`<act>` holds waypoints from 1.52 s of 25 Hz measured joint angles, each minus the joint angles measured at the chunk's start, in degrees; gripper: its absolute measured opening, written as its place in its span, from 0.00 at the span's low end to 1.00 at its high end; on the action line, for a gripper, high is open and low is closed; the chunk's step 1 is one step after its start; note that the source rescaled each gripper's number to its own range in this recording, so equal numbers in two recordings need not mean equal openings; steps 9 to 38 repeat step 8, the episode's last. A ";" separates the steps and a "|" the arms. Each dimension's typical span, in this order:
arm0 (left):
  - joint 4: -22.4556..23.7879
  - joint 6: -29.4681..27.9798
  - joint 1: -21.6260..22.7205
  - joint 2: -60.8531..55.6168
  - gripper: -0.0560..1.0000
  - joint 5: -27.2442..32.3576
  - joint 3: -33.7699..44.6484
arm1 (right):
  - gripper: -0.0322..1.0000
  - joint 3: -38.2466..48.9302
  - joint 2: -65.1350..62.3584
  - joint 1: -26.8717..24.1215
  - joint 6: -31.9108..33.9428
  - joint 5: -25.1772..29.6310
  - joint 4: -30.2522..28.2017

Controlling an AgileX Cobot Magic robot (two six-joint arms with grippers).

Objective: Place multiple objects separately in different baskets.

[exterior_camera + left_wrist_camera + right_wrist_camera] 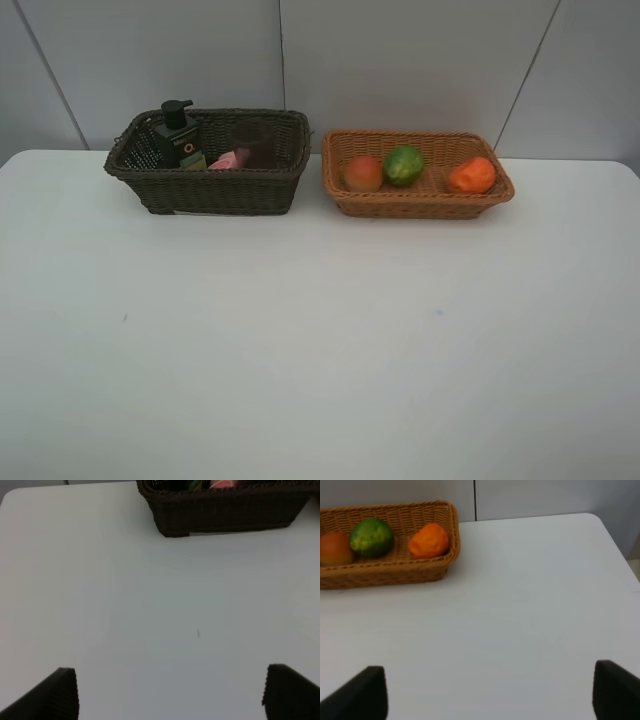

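table (320, 340) front: open | obstacles: dark basket (210, 185), tan basket (415, 200) at rear

Fruits (404, 166) — tan basket (418, 205); bottles (180, 138) — dark basket (205, 185)

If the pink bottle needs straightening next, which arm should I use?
Probably left. The pink bottle lies in the dark basket, straight ahead of the open, empty left gripper; the right wrist view shows only the tan basket.

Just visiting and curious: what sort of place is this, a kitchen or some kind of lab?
Probably a lab test bench, not a kitchen: a bare white table against plain grey panels, with only a dark basket of bottles and a tan basket of fruit.
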 joint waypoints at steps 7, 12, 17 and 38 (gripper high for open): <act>0.00 0.00 0.00 0.00 0.96 0.00 0.00 | 0.68 0.00 0.00 0.00 0.00 0.00 0.00; 0.00 0.02 0.00 0.00 0.96 0.00 0.00 | 0.68 0.00 0.00 0.00 0.00 0.00 0.00; 0.00 0.02 0.00 0.00 0.96 0.00 0.00 | 0.68 0.00 0.00 0.00 0.00 0.00 0.00; 0.00 0.02 0.00 0.00 0.96 0.00 0.00 | 0.68 0.00 0.00 0.00 0.00 0.00 0.00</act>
